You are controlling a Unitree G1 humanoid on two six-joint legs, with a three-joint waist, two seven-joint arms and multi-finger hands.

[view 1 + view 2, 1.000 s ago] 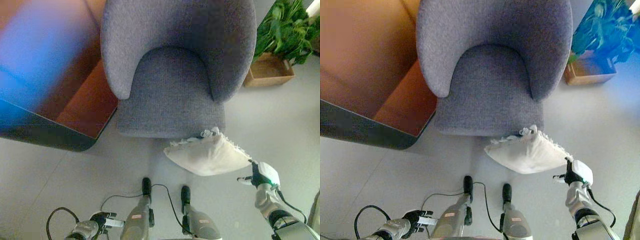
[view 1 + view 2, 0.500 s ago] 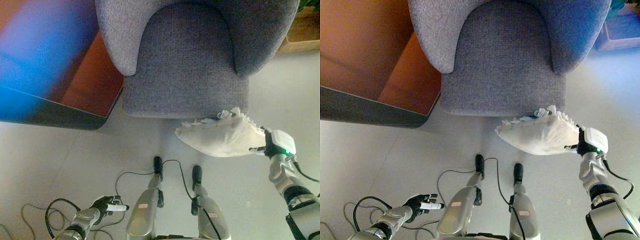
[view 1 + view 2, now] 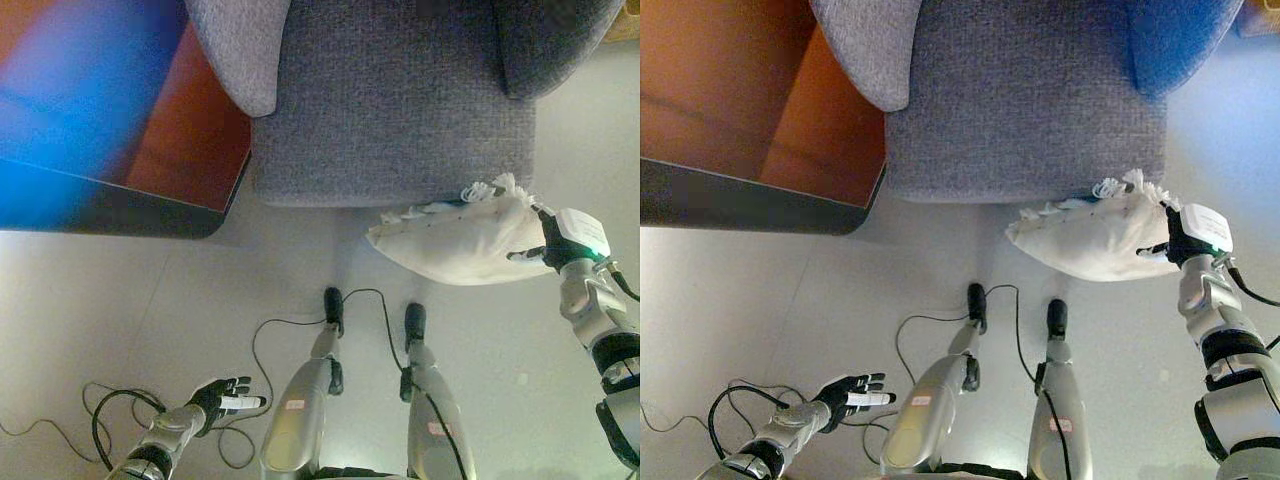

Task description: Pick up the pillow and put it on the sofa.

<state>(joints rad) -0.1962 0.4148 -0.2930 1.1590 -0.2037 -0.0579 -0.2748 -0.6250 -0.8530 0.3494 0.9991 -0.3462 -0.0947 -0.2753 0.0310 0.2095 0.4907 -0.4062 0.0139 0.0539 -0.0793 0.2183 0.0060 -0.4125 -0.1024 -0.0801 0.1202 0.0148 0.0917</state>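
Pillow not yet held, my right hand reaching it at the right of the frame, at the front edge of the sofa seat.

My right hand reaches the white pillow at its right end, fingers spread open; the pillow is not yet lifted, its frilled upper edge just at the front right corner of the grey sofa, which fills the upper centre of the frame. The pillow is not yet lying on the seat. My left hand shows at the lower left, low over the floor, fingers spread straight and holding nothing. A brown wooden piece of furniture with a dark edge occupies the upper left, just beside the sofa's arm.
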